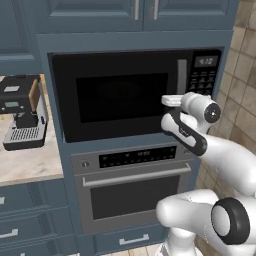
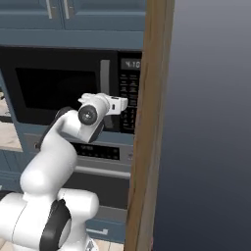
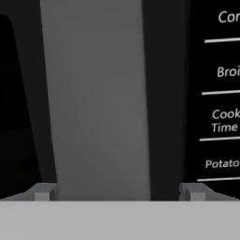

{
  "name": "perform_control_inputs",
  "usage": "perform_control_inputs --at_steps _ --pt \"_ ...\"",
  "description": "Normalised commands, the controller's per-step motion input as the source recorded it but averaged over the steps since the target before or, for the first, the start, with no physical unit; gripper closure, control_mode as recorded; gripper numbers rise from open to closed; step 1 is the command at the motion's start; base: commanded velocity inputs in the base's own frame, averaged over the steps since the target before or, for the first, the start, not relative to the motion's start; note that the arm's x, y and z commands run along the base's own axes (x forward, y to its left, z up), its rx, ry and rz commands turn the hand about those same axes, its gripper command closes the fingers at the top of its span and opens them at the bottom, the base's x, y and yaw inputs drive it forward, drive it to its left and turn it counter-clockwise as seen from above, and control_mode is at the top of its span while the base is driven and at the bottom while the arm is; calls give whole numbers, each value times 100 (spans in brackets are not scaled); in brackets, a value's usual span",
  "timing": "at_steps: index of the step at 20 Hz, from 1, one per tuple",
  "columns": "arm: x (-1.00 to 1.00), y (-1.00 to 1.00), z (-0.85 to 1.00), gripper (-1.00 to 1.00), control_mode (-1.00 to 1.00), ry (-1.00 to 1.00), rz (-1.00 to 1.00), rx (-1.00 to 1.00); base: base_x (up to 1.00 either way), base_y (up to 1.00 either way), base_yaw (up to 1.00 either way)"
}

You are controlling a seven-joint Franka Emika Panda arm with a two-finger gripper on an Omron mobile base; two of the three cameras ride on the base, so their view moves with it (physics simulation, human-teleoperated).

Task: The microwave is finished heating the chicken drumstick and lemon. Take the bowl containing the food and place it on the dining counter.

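The black microwave (image 1: 120, 95) (image 2: 54, 88) is built into the blue cabinet wall, and its dark glass door is shut. My gripper (image 3: 119, 191) is open right in front of the vertical grey handle (image 3: 93, 93) (image 1: 182, 76) (image 2: 104, 76). One fingertip (image 3: 44, 191) shows to the left of the handle and the other to its right, neither pressed on it. The keypad (image 3: 218, 93) (image 1: 204, 75) lies just right of the handle. The bowl, chicken drumstick and lemon are hidden behind the dark door. The dining counter is out of view.
A silver-fronted oven (image 1: 132, 185) (image 2: 98, 166) with a horizontal handle sits under the microwave. At left a coffee machine (image 1: 22, 112) stands on a beige counter (image 1: 30, 167). A tall wooden panel edge (image 2: 147, 122) rises close on the right, just beyond the keypad.
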Motion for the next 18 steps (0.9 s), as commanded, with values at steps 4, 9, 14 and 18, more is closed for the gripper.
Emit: perform_control_inputs --at_steps 4,9,14,18 --pt "22 0 0 100 -100 1 0 0 0 0 0" --pt "0 0 0 100 -100 0 0 0 0 0 0" --pt "-10 0 14 100 -100 4 0 0 0 0 0" --pt "-69 10 46 100 -100 3 0 4 0 0 0"
